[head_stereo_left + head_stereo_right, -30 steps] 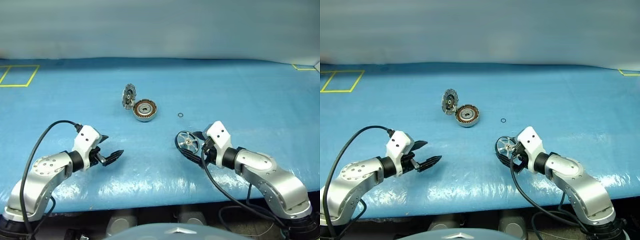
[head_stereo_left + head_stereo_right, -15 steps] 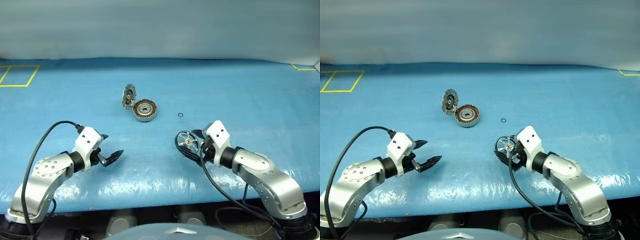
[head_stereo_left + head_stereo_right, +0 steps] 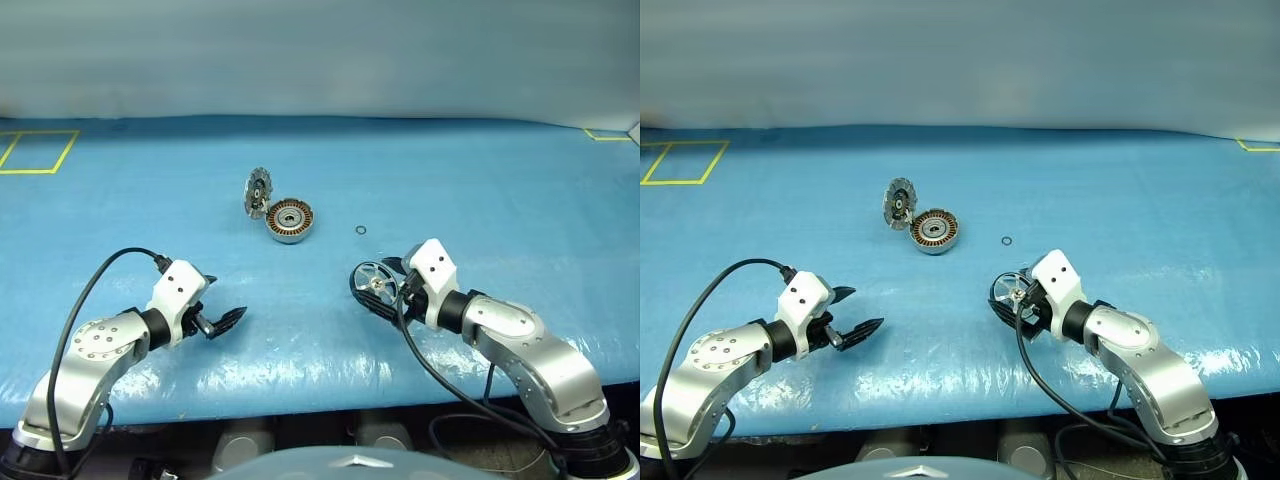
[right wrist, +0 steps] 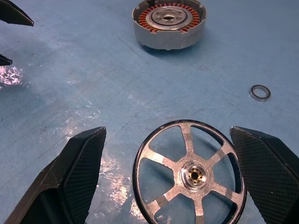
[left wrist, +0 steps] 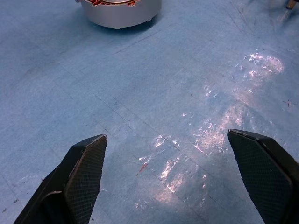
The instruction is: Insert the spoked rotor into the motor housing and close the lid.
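Note:
The spoked rotor stands on edge on the blue mat between the fingers of my right gripper, which is open, with a gap on each side of the rim. Farther off, left of centre, stands the motor housing with its copper windings facing up. Its lid stands upright at the housing's far-left edge, inner face showing. My left gripper hovers open and empty over bare mat at the near left, pointing toward the housing.
A tiny metal bearing ring lies on the mat between the housing and the rotor. Yellow tape marks a square at the far left and a corner at the far right. The table's front edge runs just below both arms.

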